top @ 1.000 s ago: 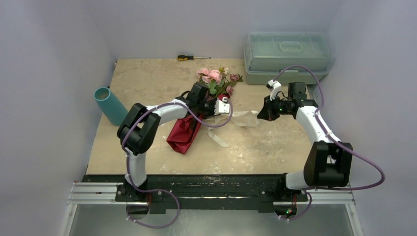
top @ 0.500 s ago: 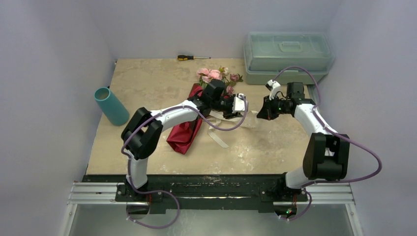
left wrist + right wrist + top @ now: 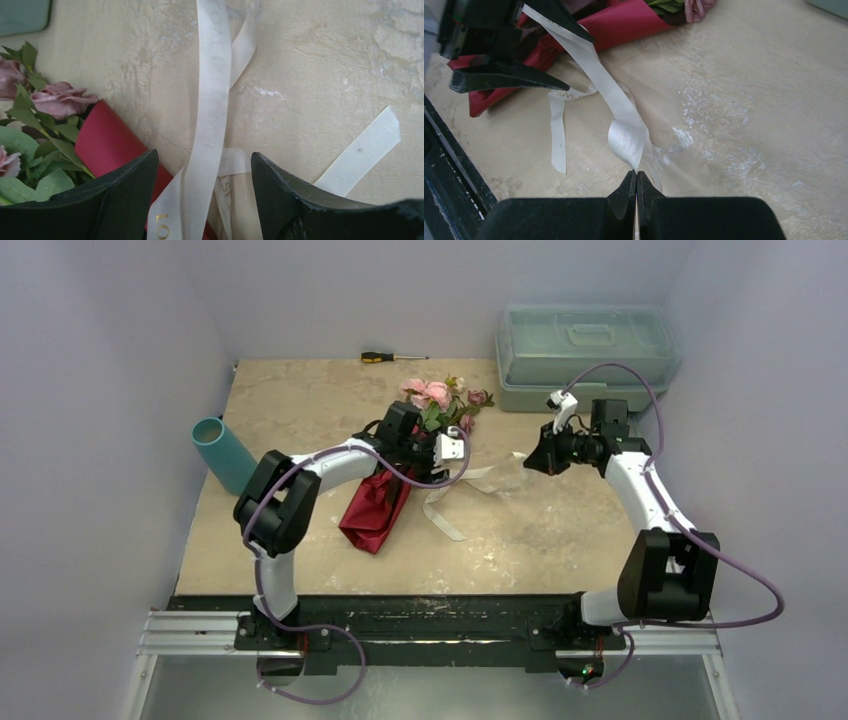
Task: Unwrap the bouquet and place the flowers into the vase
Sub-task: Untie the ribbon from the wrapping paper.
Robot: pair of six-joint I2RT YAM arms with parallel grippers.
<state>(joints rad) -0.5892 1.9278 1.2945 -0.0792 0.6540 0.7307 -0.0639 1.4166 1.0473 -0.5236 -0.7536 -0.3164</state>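
The bouquet lies on the table, its maroon paper cone (image 3: 375, 505) pointing toward me and the pink flowers (image 3: 440, 398) at the far end. Loose cream ribbon (image 3: 490, 477) trails from it to the right. My left gripper (image 3: 450, 447) hovers over the bouquet's neck, open, and the ribbon (image 3: 212, 100) runs between its jaws (image 3: 204, 152) without being pinched. My right gripper (image 3: 530, 462) is shut on the ribbon's end (image 3: 626, 135), holding it a little above the table (image 3: 636, 172). The teal vase (image 3: 225, 455) leans at the table's left edge.
A pale green toolbox (image 3: 585, 355) stands at the back right, close behind my right arm. A black-and-yellow screwdriver (image 3: 392, 357) lies at the back edge. A free ribbon tail (image 3: 442, 522) lies on the table toward the front.
My left gripper has opened and let the ribbon go, swinging right and then back left over the bouquet. My right gripper stays shut on the ribbon and has shifted slightly away.
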